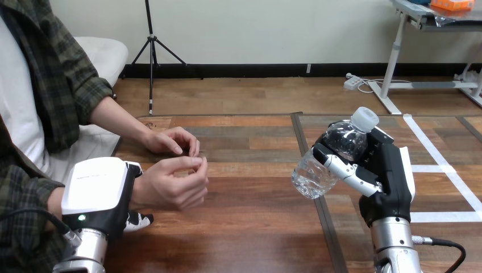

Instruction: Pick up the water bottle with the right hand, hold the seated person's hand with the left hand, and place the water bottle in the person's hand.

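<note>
A clear water bottle [327,156] with a white cap is held tilted above the table, cap up and to the right. My right hand [386,170] is shut on it, fingers wrapped across its middle. At the lower left, my left hand [99,193] sits against the wrist of the person's nearer hand [173,185]. Its white back covers the wrist and a fingertip curls out beneath it. That hand of the person is loosely curled and holds nothing. The person's farther hand [170,141] rests on the table just behind it. The bottle is well to the right of both of the person's hands.
The wooden table [250,227] has a dark seam running front to back under the bottle. White tape lines mark its right part [449,170]. The person sits at the left side, forearms reaching over the table's left edge.
</note>
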